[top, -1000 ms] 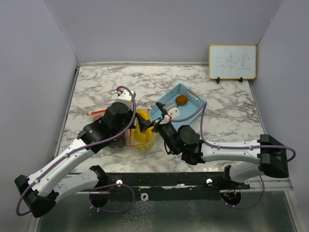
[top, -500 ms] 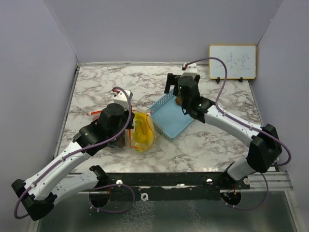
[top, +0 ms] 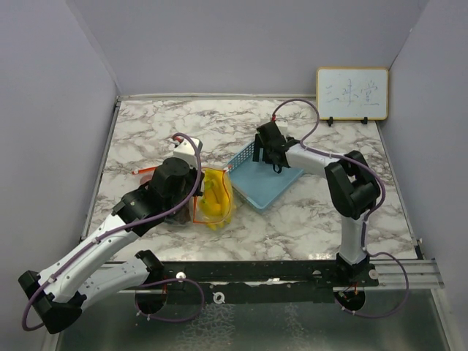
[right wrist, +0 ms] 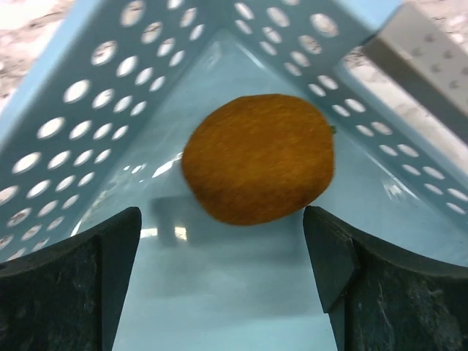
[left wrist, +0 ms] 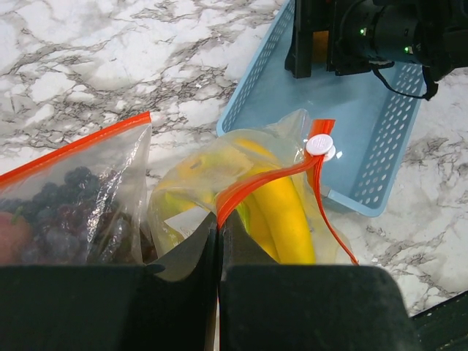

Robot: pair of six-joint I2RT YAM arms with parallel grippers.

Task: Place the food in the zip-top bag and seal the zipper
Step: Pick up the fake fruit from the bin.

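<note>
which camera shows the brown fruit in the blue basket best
The right wrist view: the brown fruit fills the middle, lying in a corner of the blue basket, framed by the open right gripper. The left wrist view shows only a sliver of it behind that gripper; in the top view the gripper hides it.

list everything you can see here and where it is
table: one, grey-white marble, under everything
whiteboard: one, white, wood-framed, back right
basket: one, blue mesh, mid-table
oval fruit: one, brown, in a basket corner
zip-top bags: two, clear with orange zippers, left of basket
bananas: one bunch, yellow, inside one bag
grape cluster: one, dark purple, inside the other bag
red fruit: one, reddish, beside grapes
left tool: one, black, shut on the banana bag's edge
right tool: one, black, open astride the oval fruit
</note>
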